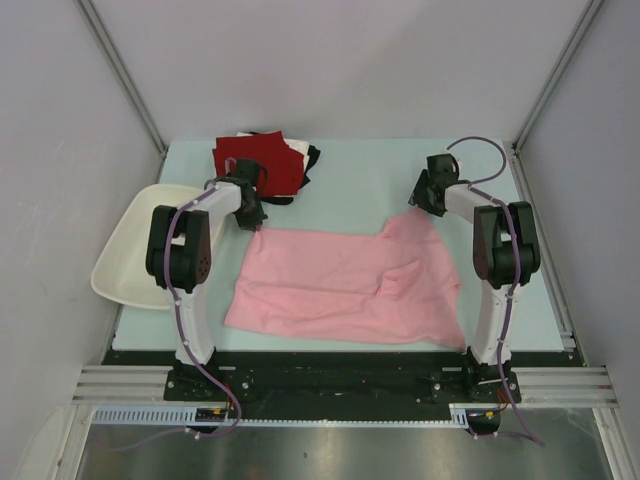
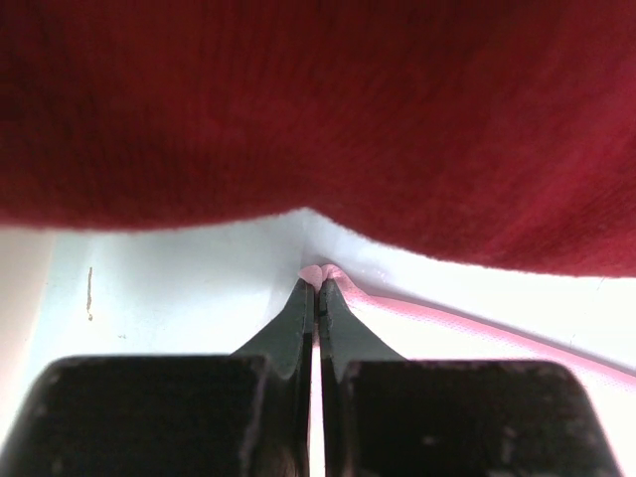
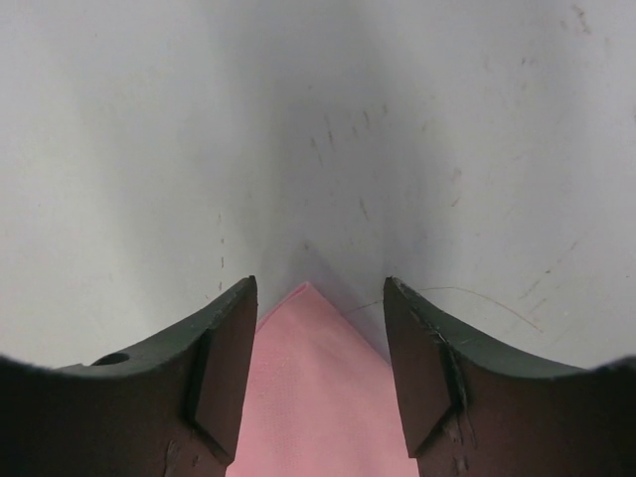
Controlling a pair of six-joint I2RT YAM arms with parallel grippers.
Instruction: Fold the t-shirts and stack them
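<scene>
A light pink t-shirt [image 1: 340, 285] lies spread across the table, partly folded. My left gripper [image 1: 252, 217] is shut on its far left corner [image 2: 323, 271], which pokes out between the tips. My right gripper [image 1: 421, 196] stands open over the far right corner [image 3: 313, 348], with the pink cloth lying between its fingers [image 3: 224, 348] and not pinched. A stack of folded t-shirts sits at the back left, dark red [image 1: 255, 160] on top with white and black edges [image 1: 305, 155] showing beneath. The dark red shirt [image 2: 318, 109] fills the top of the left wrist view.
A white plastic tub [image 1: 125, 245] hangs off the table's left edge beside the left arm. The pale green table surface [image 1: 370, 180] shows between the folded stack and the right gripper. Grey walls close in the sides and back.
</scene>
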